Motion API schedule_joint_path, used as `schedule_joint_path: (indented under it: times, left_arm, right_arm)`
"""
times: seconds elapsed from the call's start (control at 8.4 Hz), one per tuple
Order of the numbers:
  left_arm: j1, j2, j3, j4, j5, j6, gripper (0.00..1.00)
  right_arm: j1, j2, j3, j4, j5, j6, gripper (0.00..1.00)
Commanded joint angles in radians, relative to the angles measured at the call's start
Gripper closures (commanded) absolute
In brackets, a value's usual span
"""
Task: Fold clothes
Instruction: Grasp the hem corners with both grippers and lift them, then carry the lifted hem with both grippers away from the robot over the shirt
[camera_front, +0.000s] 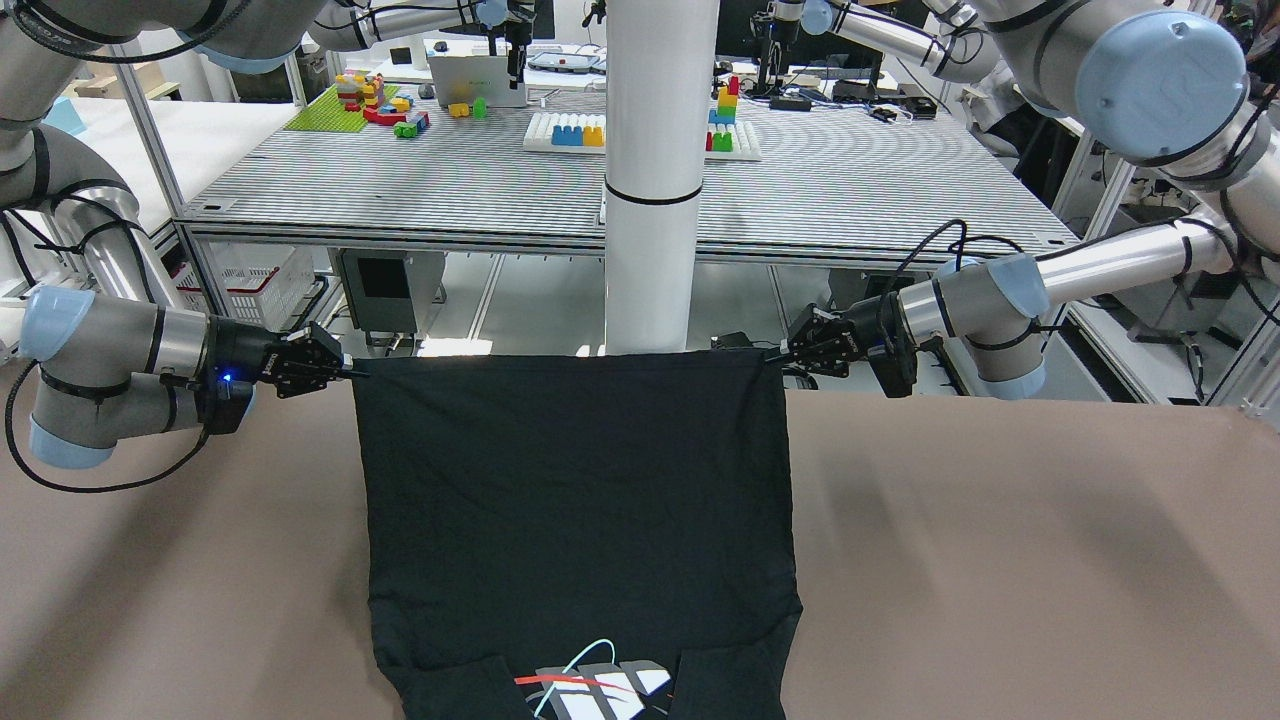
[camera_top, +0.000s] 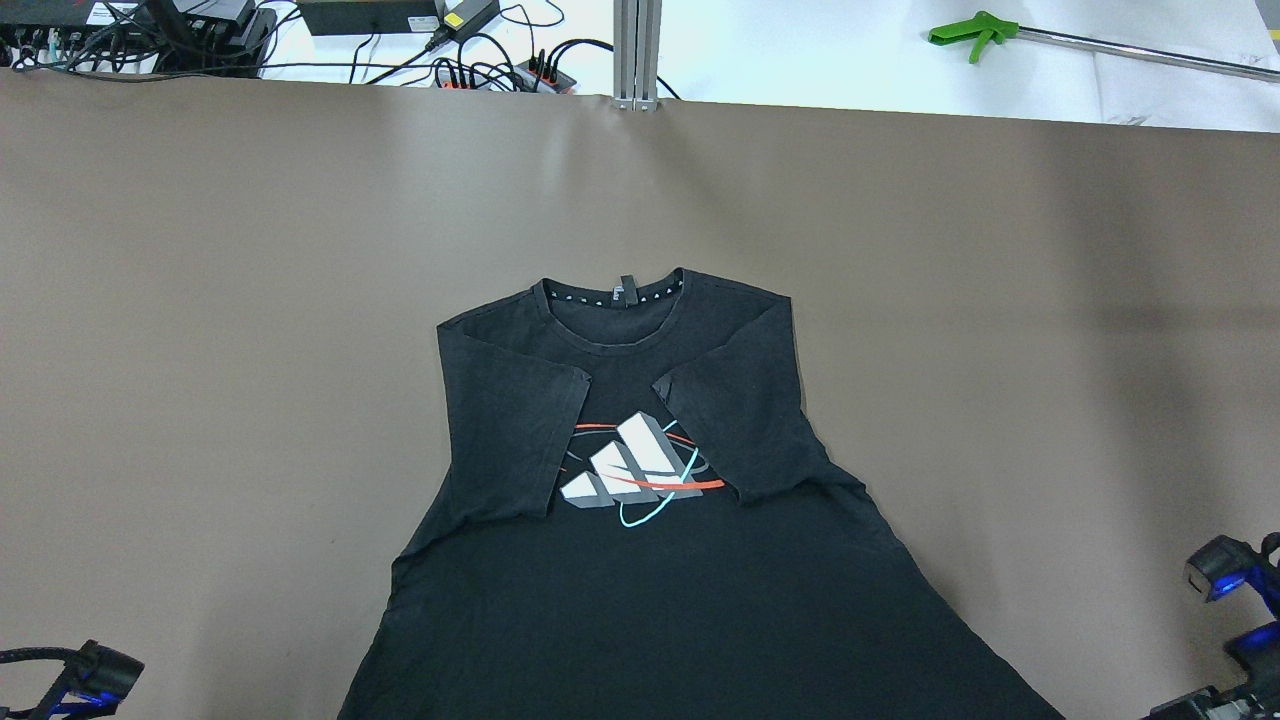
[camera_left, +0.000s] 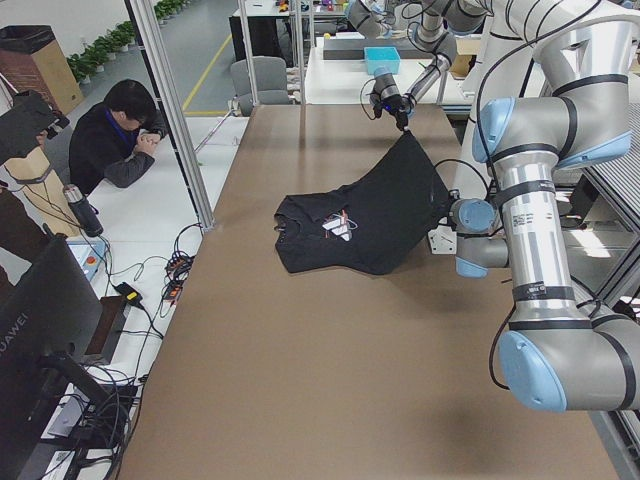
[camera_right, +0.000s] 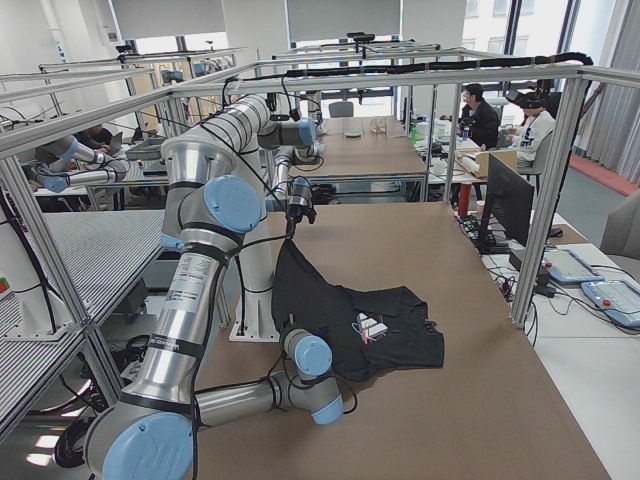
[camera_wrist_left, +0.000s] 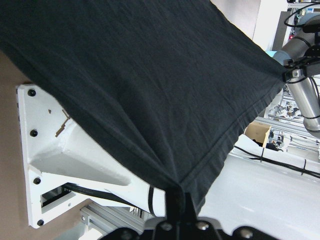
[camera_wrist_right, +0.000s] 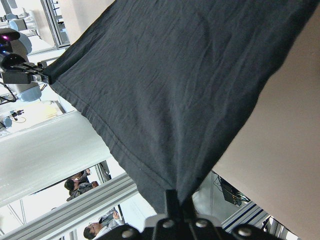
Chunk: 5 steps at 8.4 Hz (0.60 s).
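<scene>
Nearest the robot, the left gripper (camera_front: 776, 352) and right gripper (camera_front: 350, 372) each clamp a hem corner of the black T-shirt (camera_front: 570, 480), holding the hem (camera_front: 560, 359) taut and raised by the white pillar (camera_front: 650, 150). Beyond that, the shirt slopes down onto the brown table (camera_front: 1000, 560), sleeves (camera_top: 745, 420) folded inward beside the chest print (camera_top: 635, 465), collar (camera_top: 612, 345) farthest.
</scene>
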Motion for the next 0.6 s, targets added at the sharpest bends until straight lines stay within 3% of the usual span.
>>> schedule_joint_path:
  times: [0.0,0.24,0.48]
  left_arm:
    - [-0.005,-0.003,0.003,-0.041,-0.016,-0.018,1.00]
    - [-0.142,-0.002,0.008,-0.036,-0.004,-0.025,1.00]
    - [-0.265,-0.009,0.017,-0.024,-0.056,-0.035,1.00]
  right_arm:
    - [0.003,0.048,-0.029,0.041,-0.016,0.080,1.00]
    - [0.015,0.161,-0.170,0.015,-0.121,0.051,1.00]
    - [0.096,0.173,-0.208,-0.005,-0.131,0.010,1.00]
